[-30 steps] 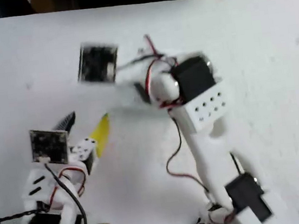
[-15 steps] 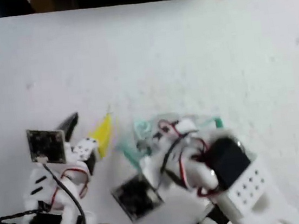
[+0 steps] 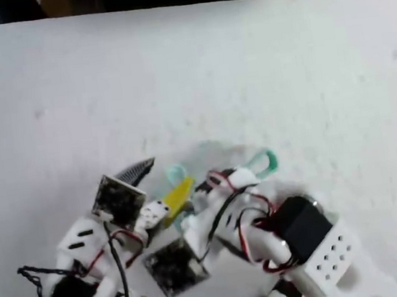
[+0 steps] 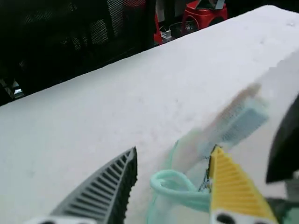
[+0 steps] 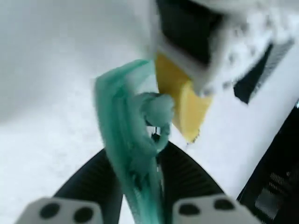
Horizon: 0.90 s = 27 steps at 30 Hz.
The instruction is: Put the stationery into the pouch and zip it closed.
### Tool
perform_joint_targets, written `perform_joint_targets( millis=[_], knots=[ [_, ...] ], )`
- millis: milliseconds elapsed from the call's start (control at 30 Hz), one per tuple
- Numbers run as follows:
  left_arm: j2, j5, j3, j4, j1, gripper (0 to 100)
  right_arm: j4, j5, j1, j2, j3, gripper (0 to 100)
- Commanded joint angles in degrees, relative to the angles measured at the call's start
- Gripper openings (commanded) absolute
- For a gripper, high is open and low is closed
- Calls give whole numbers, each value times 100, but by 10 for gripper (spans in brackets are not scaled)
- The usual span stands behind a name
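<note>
Position of the pouch: clear-walled with teal trim, it lies on the white table at the near side, between my two arms; my left gripper stands wide, its grey ribbed finger on one side and its yellow finger on the other, and a teal loop at the pouch's end lies just between them; in the left wrist view the same teal loop sits in the gap of the left gripper, closer to the yellow finger than to the grey one, and I cannot tell whether either finger touches it; my right gripper is drawn narrow on the pouch's teal edge, which runs up between its two dark fingers; from that grip the pouch stretches away toward the yellow finger of my left gripper, just beside a teal knot of the trim; the pouch's contents are too blurred to make out.
</note>
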Motion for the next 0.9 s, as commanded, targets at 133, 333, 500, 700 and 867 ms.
perform_joint_targets(
  millis=[133,333,500,700,867],
  knots=[
    [40,-220,-1081,905,-163,269,-760,-105,743,391,-88,16],
    [40,-220,-1081,897,-259,268,-1956,-1213,945,629,-18,16],
    [40,-229,-1081,888,-268,268,-2404,-756,901,303,624,16],
    [40,-220,-853,677,-154,271,-2563,-668,725,-101,1029,16],
    [40,-255,-615,448,-242,271,-2396,-659,444,-321,1002,16]
  ],
)
